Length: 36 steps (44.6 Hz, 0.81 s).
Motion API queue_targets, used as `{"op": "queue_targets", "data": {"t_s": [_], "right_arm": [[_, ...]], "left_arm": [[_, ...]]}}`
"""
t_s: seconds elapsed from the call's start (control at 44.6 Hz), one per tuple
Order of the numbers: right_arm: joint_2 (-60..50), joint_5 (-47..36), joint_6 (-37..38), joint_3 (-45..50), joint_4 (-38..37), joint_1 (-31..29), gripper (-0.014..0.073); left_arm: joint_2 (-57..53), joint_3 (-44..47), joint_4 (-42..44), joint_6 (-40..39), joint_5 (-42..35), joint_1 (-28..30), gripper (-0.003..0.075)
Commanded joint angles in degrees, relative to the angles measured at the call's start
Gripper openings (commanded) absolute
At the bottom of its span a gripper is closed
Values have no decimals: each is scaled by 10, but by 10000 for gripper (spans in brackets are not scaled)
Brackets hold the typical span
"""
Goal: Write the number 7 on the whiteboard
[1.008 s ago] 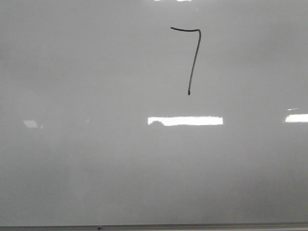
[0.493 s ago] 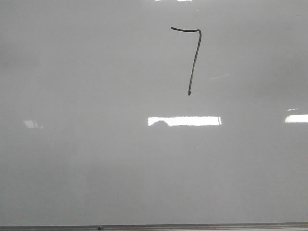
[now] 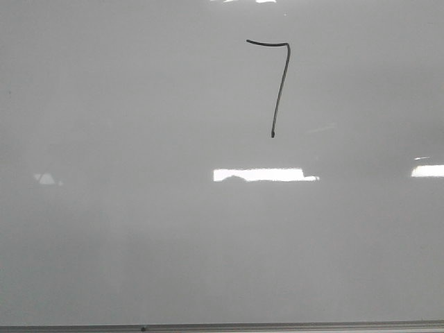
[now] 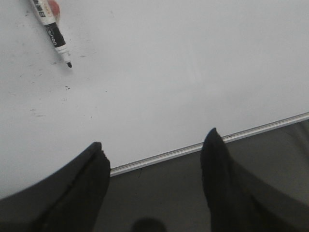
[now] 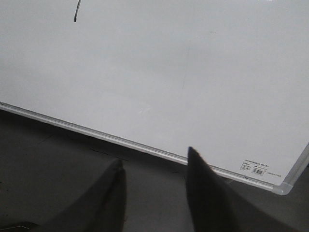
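Note:
The number 7 [image 3: 279, 83] is drawn in thin black line on the upper middle of the whiteboard [image 3: 139, 229]. Its downstroke's end shows in the right wrist view [image 5: 76, 13]. A marker [image 4: 52, 31] with a black tip lies uncapped on the whiteboard [image 4: 169, 72] in the left wrist view. My left gripper [image 4: 154, 140] is open and empty over the board's near edge. My right gripper [image 5: 153, 157] is open and empty over the dark table beside the whiteboard [image 5: 193, 72]. Neither gripper shows in the front view.
The board's grey metal edge strip [image 3: 277, 326] runs along the near side. It also shows in the left wrist view [image 4: 164, 154] and the right wrist view [image 5: 72, 126]. Dark table surface [image 5: 48, 169] lies beyond it. Small black specks [image 4: 36, 113] dot the board near the marker.
The number 7 is unchanged. Only the faint reflections on the board shift: the bright glare bar narrows slightly and a dim streak moves down at the right.

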Motion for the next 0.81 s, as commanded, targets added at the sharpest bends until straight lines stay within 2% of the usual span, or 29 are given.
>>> {"op": "queue_targets", "data": {"t_s": [0.0,0.134,0.314,0.784], "right_arm": [[6,-44,2,-11,-12,-3,99],[6,-43,2,-11,-12,-3,-70],[6,-39,2,-11,-8,-3,-67],[6,-33,2,-11,-6,-3,-67]], "left_arm": [[1,-12,14,-23,-44,-4,295],[1,-12,15,-31,-52,-4,138],[1,-12,4,-32,-64,-4,-20],[1,-12,-8,-32,-61,-4,-20]]}}
